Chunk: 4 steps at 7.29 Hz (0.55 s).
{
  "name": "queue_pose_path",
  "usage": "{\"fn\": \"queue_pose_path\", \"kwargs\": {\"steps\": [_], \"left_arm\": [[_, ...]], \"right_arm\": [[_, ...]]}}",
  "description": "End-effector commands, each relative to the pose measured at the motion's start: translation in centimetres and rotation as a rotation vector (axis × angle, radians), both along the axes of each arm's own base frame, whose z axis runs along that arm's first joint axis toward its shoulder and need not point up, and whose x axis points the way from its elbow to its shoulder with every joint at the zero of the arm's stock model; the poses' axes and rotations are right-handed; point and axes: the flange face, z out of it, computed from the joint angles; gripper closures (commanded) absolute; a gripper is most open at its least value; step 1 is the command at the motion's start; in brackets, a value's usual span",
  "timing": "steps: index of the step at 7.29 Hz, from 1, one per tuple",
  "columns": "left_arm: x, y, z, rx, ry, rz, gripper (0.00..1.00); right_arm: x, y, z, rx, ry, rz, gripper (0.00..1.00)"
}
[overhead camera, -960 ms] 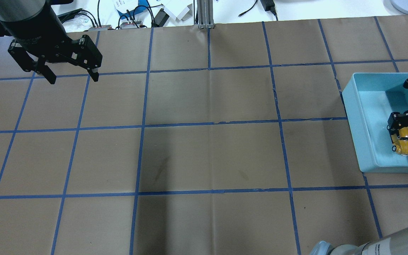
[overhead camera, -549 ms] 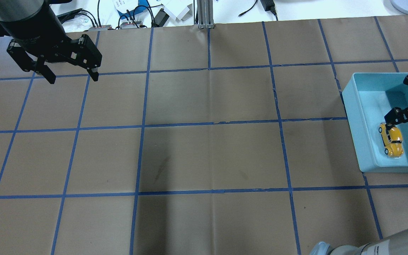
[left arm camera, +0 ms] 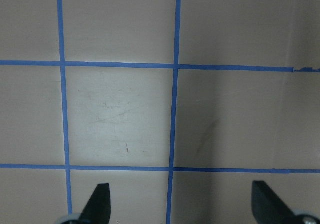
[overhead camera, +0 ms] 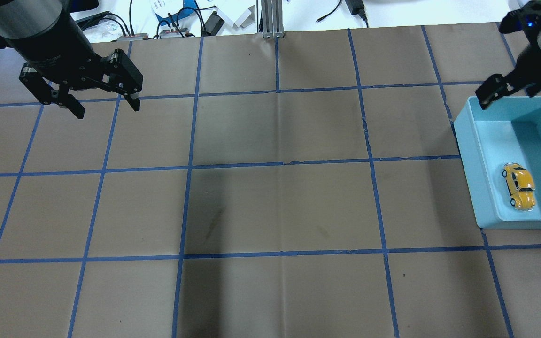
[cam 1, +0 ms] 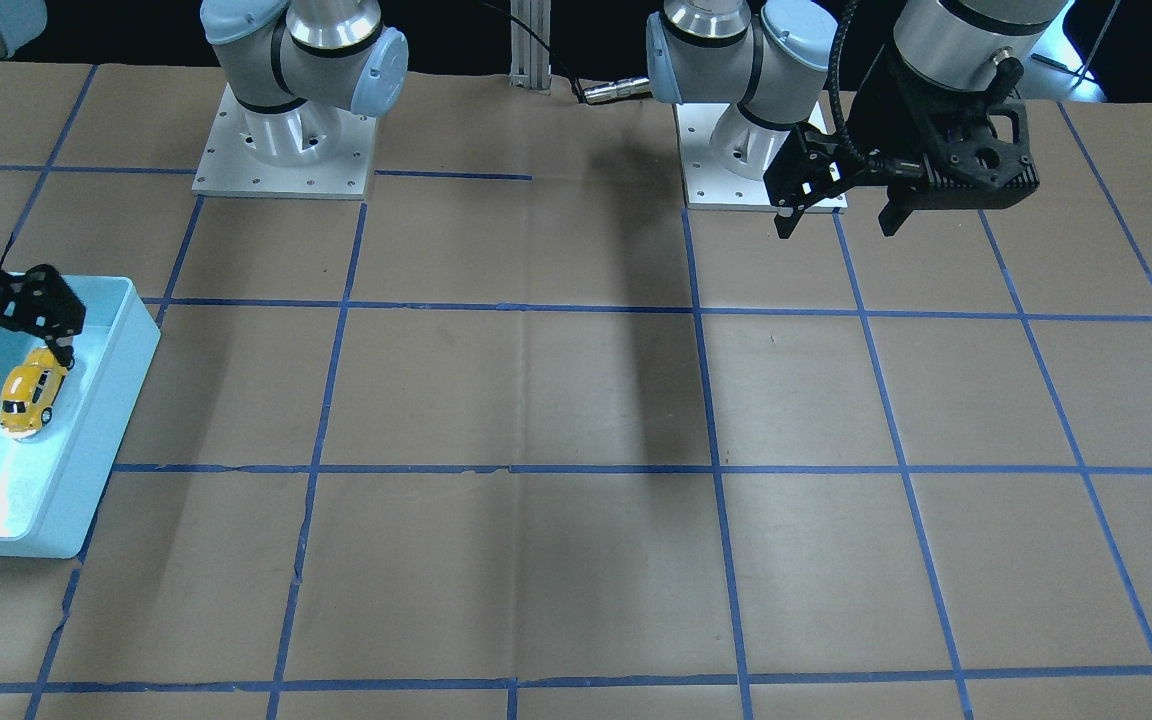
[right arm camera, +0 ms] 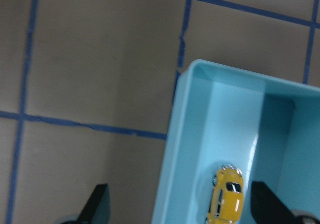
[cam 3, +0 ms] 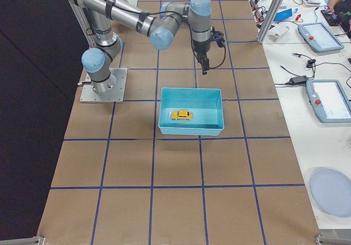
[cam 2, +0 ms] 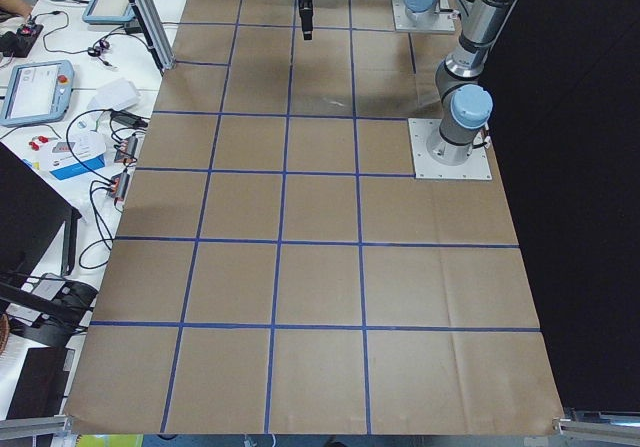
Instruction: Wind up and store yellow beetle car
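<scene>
The yellow beetle car (overhead camera: 518, 186) lies on its wheels on the floor of a teal bin (overhead camera: 467, 159), near the bin's left wall. It also shows in the front view (cam 1: 28, 393), the right side view (cam 3: 180, 115) and the right wrist view (right arm camera: 226, 202). My right gripper (overhead camera: 510, 93) is open and empty, raised above the bin's far edge; the wrist view shows its fingertips (right arm camera: 98, 204) wide apart. My left gripper (overhead camera: 107, 109) is open and empty above the table's far left, and its wrist view shows only bare paper between the fingertips (left arm camera: 99, 204).
The bin (cam 1: 106, 420) stands on the table's right part. An aluminium post (overhead camera: 270, 19) stands at the far edge, with cables and boxes behind it. Both arm bases (cam 1: 281, 140) sit on the robot's side. Brown paper with a blue tape grid covers the table.
My right gripper opened and let go of the car, which now lies in the bin. The gripper then rose and moved toward the bin's far edge. My left gripper shifted slightly.
</scene>
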Motion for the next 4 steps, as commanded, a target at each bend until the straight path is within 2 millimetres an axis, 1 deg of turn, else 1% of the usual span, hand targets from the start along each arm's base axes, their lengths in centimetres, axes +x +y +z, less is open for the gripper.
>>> {"fn": "queue_pose_path", "kwargs": {"steps": [1, 2, 3, 4], "left_arm": [[0.1, -0.1, -0.1, -0.007, -0.006, -0.011, 0.00], [0.2, 0.0, -0.1, -0.010, -0.011, -0.016, 0.00], [0.1, 0.0, -0.1, -0.008, -0.029, -0.035, 0.00], [0.3, -0.1, 0.0, -0.010, -0.043, -0.037, 0.00]], "right_arm": [[11.3, 0.6, 7.7, 0.020, -0.078, -0.025, 0.01], [14.5, 1.1, 10.8, 0.049, -0.093, -0.077, 0.00], [16.7, 0.9, 10.8, 0.072, -0.098, -0.089, 0.00], [17.1, 0.6, 10.4, 0.077, -0.103, -0.121, 0.00]]}}
